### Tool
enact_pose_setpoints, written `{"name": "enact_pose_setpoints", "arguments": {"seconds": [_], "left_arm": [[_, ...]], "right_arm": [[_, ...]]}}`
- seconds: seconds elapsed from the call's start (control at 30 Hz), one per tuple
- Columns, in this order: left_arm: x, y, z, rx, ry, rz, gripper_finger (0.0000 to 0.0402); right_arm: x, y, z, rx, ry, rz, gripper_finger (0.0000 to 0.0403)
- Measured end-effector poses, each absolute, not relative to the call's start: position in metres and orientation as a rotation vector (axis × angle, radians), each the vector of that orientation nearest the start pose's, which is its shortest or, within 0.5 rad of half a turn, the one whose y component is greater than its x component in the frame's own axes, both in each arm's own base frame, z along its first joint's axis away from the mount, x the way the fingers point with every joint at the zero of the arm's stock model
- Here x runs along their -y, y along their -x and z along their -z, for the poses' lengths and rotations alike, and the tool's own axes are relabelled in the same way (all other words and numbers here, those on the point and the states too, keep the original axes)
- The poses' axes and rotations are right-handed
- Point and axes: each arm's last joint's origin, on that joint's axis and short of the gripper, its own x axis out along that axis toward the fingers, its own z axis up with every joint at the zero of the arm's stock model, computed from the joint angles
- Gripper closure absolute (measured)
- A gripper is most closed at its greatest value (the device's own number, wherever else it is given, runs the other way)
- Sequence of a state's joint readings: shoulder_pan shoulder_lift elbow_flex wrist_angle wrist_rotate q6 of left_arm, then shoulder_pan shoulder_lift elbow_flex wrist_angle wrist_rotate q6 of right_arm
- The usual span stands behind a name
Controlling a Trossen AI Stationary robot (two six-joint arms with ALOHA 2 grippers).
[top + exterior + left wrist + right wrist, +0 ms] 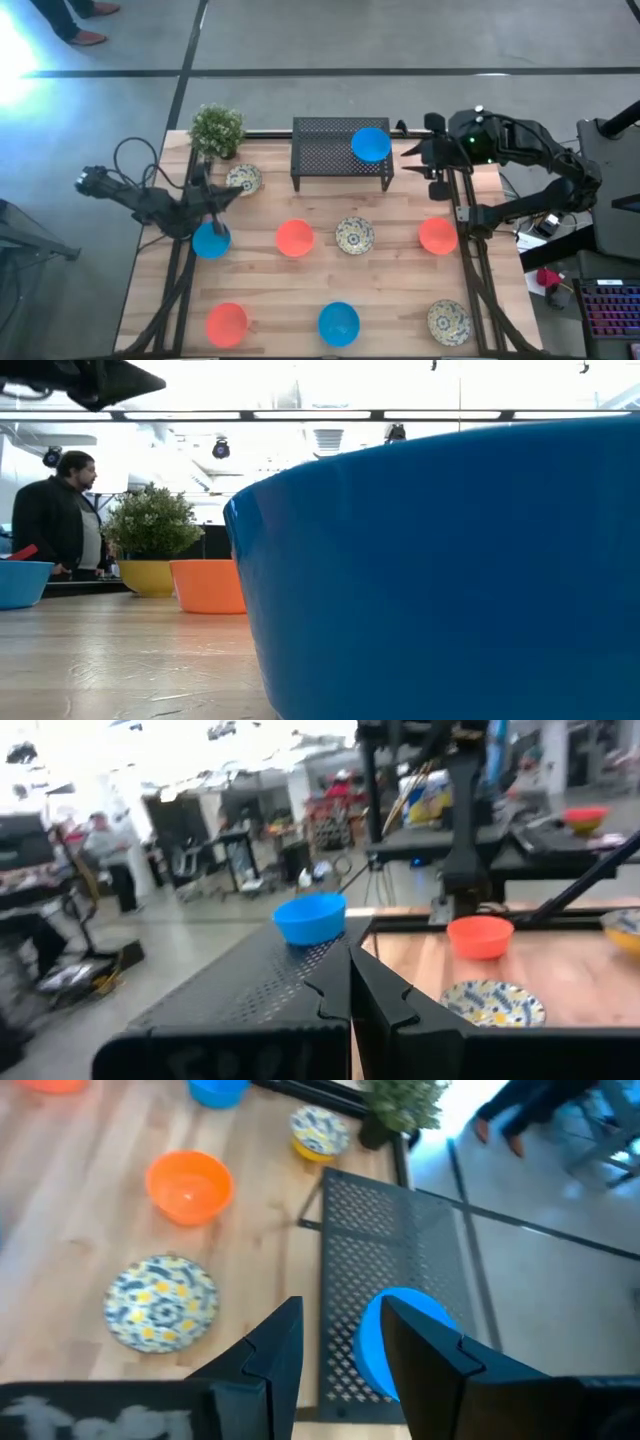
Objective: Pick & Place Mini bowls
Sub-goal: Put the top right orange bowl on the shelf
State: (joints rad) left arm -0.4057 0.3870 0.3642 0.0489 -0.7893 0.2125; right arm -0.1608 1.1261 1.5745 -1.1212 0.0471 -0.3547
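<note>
Pincer on the right arm [335,1345] hangs spread beside the black mesh rack [325,150], where one blue bowl [371,144] already sits. Eight mini bowls lie about the bench [390,290]. Left pincer [352,982], pressed together, hovers by another blue bowl [211,240], seemingly next; it must spread first. No writing reads.

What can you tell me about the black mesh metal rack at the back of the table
The black mesh metal rack is a low rectangular stand with a perforated flat top on thin dark legs, standing upright on the far middle of the light wooden table. One bright blue mini bowl sits upright on its top, toward the right end. The small green potted plant stands apart to its left. The right gripper hangs just off its right end, fingers parted, not touching it.
</note>
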Motion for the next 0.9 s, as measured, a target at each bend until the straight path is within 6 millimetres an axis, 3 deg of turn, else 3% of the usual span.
{"name": "enact_pose_setpoints", "arguments": {"seconds": [0.2, 0.53, 0.9], "left_arm": [[0.027, -0.118, -0.287, -0.143, -0.162, -0.429, 0.0402], [0.032, -0.129, -0.321, -0.33, -0.076, -0.467, 0.0402], [0.043, -0.148, -0.33, -0.445, -0.09, -0.371, 0.0402]], "right_arm": [[0.027, -0.173, -0.436, -0.7, 0.266, 0.005, 0.0278], [0.024, -0.156, -0.439, -0.667, 0.207, 0.027, 0.0274], [0.019, -0.139, -0.425, -0.667, 0.119, 0.019, 0.0283]]}}
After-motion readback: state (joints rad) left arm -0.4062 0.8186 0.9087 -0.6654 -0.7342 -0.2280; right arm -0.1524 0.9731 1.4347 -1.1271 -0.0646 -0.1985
